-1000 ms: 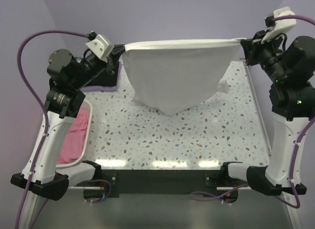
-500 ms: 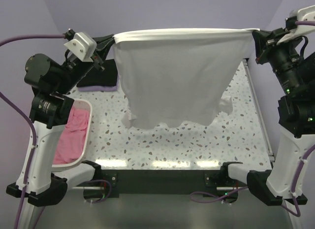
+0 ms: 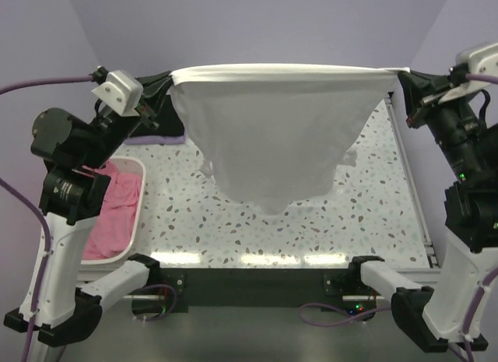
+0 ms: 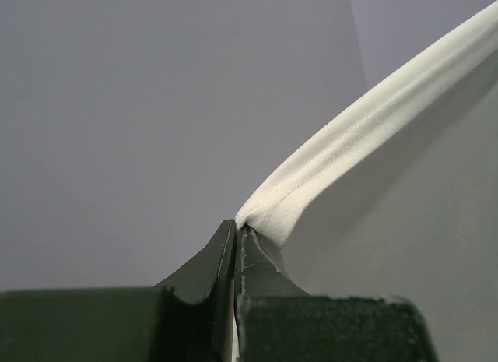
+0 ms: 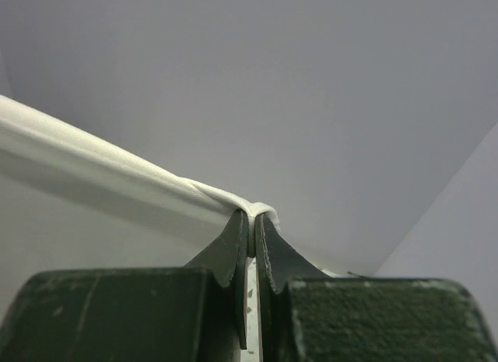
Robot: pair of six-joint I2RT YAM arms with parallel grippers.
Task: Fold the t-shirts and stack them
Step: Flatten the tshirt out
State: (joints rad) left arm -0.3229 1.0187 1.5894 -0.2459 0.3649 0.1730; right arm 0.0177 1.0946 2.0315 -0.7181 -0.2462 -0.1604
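ALOFT AND TAUT: The left tool [image 3: 170,76] and the right tool [image 3: 400,72], each pressed tight on one end of the same hemmed edge, stretch a white t-shirt [image 3: 272,136] into a nearly straight line between them. The body hangs below both tools and tapers to a point over the speckled surface [image 3: 233,222]; whether the tip touches cannot be told. The step appears to be the spread before laying flat. To do it well, both tools should stay level and descend together, letting the hanging end land first, then draw the cloth out smooth. Bunched fabric below the right tool risks a crease. Pink shirts [image 3: 113,214] wait in the basket [image 3: 141,210] beneath the left tool.
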